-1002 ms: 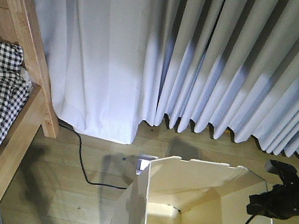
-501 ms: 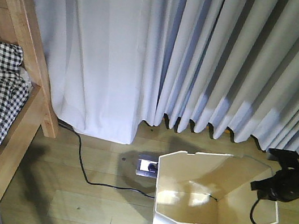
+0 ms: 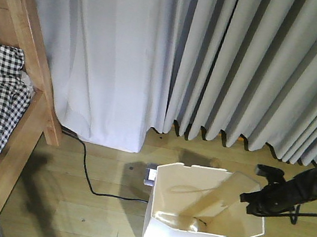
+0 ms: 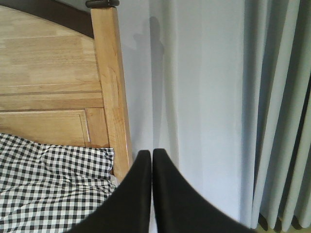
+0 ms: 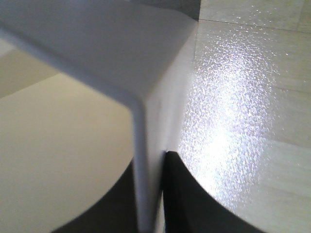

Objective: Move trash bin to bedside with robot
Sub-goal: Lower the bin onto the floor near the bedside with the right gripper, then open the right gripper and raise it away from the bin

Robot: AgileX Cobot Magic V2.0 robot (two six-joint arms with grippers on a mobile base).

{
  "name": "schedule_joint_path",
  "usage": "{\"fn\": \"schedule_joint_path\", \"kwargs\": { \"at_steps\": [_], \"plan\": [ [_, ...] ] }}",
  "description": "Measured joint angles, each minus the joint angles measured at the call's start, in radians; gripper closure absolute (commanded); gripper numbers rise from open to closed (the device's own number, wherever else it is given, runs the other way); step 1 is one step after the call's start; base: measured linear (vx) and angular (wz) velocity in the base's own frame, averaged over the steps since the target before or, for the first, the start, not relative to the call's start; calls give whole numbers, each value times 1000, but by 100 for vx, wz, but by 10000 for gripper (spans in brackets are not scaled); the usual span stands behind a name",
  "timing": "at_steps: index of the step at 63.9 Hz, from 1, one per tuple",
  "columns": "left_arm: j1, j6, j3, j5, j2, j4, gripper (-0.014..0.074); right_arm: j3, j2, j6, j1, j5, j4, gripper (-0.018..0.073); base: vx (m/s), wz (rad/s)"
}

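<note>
Transport is the step we judge to be in hand. In the front-facing view we count one white, thin-walled plastic trash bin (image 3: pixel 203 214) with an angular rim, standing on the wooden floor (image 3: pixel 87 216) near the foot of the grey curtains (image 3: pixel 246 66), well apart from the one light-brown wooden bed (image 3: pixel 19 132) with gingham bedding at the left edge. One slim black right gripper (image 3: pixel 257 202) grips its right rim, and a black cable (image 3: pixel 98 187) and one wall socket plate (image 3: pixel 150 174) lie just left of the bin.

In the left wrist view we see the left gripper (image 4: pixel 152 160) clenched on nothing, fingers touching, facing the bed's corner post (image 4: pixel 112 87) and checked bedding (image 4: pixel 48 184).

In the right wrist view the right gripper clamps the bin's thin wall (image 5: pixel 146 160), one finger each side. Next we would carry the bin leftward across the floor to the bed frame, keeping the pinch firm and clearing the cable
</note>
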Motion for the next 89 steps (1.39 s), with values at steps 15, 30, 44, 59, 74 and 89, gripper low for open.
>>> {"fn": "schedule_joint_path", "kwargs": {
  "at_steps": [15, 30, 44, 59, 74, 89],
  "plan": [
    [0, 0, 0, 0, 0, 0, 603, -207, 167, 157, 19, 28, -97, 552, 0, 0],
    [0, 0, 0, 0, 0, 0, 603, -400, 281, 304, 23, 124, -195, 543, 0, 0],
    [0, 0, 0, 0, 0, 0, 603, -523, 317, 402, 56, 210, -320, 515, 0, 0],
    [0, 0, 0, 0, 0, 0, 603, -562, 324, 449, 73, 238, -349, 386, 0, 0],
    [0, 0, 0, 0, 0, 0, 603, -565, 324, 455, 73, 291, -342, 105, 0, 0],
    [0, 0, 0, 0, 0, 0, 603, -567, 318, 448, 70, 291, -341, 6, 0, 0]
  ]
}}
